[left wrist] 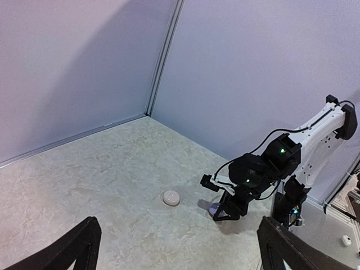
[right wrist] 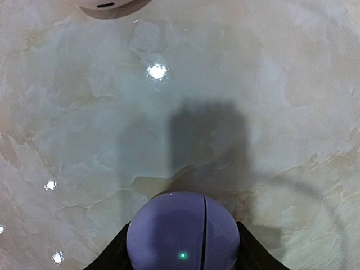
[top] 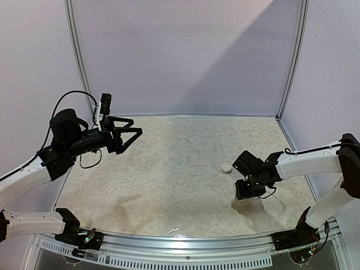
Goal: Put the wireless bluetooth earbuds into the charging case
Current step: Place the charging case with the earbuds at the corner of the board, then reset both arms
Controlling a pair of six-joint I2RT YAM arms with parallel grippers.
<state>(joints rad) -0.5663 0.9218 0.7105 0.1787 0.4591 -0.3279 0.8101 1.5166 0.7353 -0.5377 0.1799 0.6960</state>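
A rounded lavender charging case, closed, with a lid seam and a small green light, sits between the black fingers of my right gripper, which is shut on it just above the table. From the left wrist view the same case shows under that gripper. In the top view my right gripper is low at the right and hides the case. My left gripper hangs open and empty, high over the table's left side. The earbuds are out of view.
A whitish pebble-shaped object lies on the marbled tabletop, a little left of and beyond my right gripper; the pebble also shows in the left wrist view. Grey walls enclose the table on three sides.
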